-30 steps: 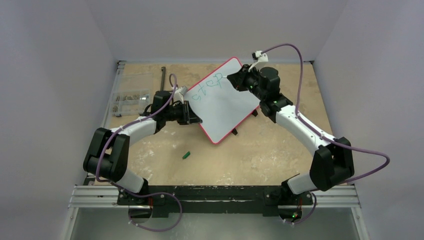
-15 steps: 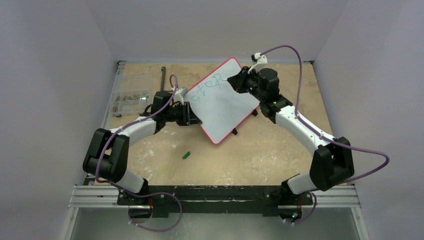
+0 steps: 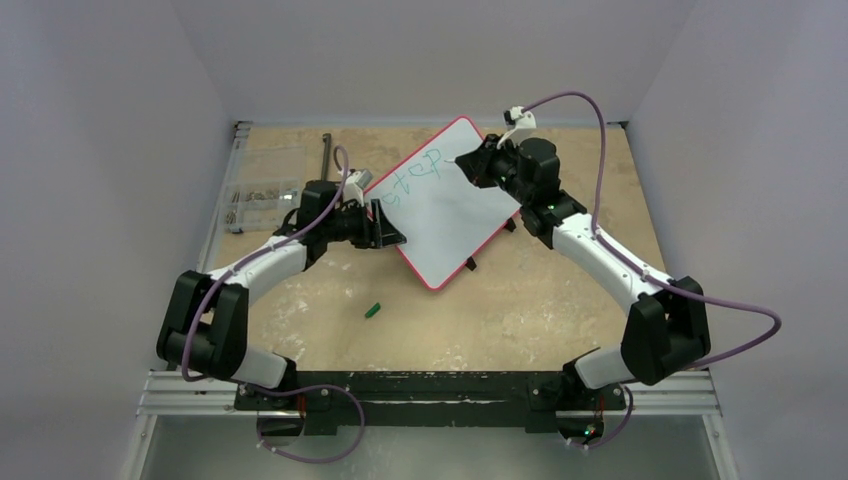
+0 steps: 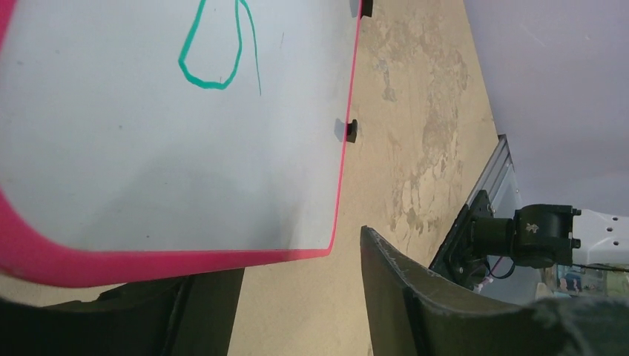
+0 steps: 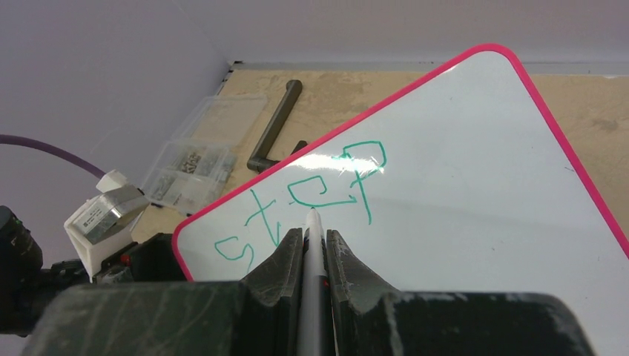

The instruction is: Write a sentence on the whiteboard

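Whiteboard (image 3: 445,215) lies skewed at the far middle of the desk (image 3: 520,310) in the overhead view, one corner toward the back wall. Only the green word "step" of the sentence (image 3: 415,176) is written, near its upper-left edge. The right pincer (image 3: 468,160) hovers over the board just past the "p", and the left pincer (image 3: 392,236) sits at the board's left rim. A small green cap (image 3: 373,310) lies well apart on the near side. I judge the first word done and the rest unwritten; the next move calls for carrying the tip to a fresh start point clear of the "p" and setting it down lightly

From the left wrist, that pincer is spread, one finger (image 4: 415,304) off the board's corner, the other dark beneath the red rim. Whether it touches the rim I cannot tell. Only one letter's loop shows; the rest is cut off

From the right wrist, the pincer pinches a white marker (image 5: 313,222), aimed just below the "e". Whether the tip touches the board is hard to tell, and glare washes over the "p"
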